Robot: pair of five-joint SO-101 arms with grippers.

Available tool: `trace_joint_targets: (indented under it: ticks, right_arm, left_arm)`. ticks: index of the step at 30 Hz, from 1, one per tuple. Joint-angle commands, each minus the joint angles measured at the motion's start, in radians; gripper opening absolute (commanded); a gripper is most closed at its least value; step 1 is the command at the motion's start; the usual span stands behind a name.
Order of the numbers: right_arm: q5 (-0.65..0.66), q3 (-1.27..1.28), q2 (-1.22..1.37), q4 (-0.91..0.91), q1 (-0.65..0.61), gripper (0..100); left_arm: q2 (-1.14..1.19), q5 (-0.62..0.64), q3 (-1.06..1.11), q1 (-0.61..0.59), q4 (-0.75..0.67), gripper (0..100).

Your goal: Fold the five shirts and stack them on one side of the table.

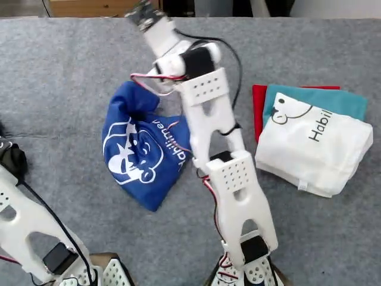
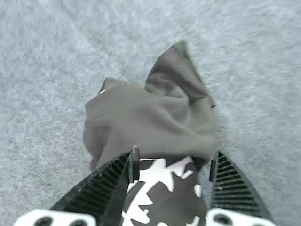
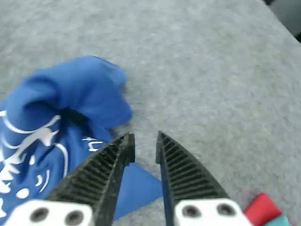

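A crumpled blue shirt (image 1: 140,149) with white print lies in the middle of the table. My right gripper (image 3: 145,141) hovers just past that blue shirt's (image 3: 70,99) bunched far end, its fingers a narrow gap apart with nothing between them. In the high view the right gripper (image 1: 156,76) sits at the shirt's far edge. A dark shirt (image 2: 150,122) with white print is heaped under my left gripper (image 2: 174,160), whose fingers stand wide apart on either side of the cloth. The dark shirt (image 1: 12,159) is at the table's left edge. On the right, folded white (image 1: 312,146), teal (image 1: 333,98) and red (image 1: 258,107) shirts form a stack.
The grey felt table (image 1: 65,71) is bare at the far left and along the front right. The right arm's white links (image 1: 235,179) cross the middle between the blue shirt and the stack. A red corner of the stack (image 3: 261,207) shows close to the right gripper.
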Motion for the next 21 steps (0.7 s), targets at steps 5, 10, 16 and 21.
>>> trace_joint_targets:
  ticks: [5, 10, 16, 21]
  right_arm:
    - [-0.038, 0.107, -0.021, 0.009, 0.072, 17.0]
    - [-0.031, 0.312, -0.088, 0.009, 0.071, 17.1]
    - [0.005, 0.713, -0.305, 0.008, -0.005, 28.0]
    - [0.008, 0.944, -0.444, -0.002, -0.21, 45.6]
  left_arm:
    - [-0.238, 0.014, 0.211, 0.209, 0.008, 25]
    - [-0.396, -0.003, 0.41, 0.398, 0.008, 25]
    - [-0.482, -0.049, 0.599, 0.423, 0.003, 25]
    - [-0.486, -0.055, 0.634, 0.268, 0.003, 25]
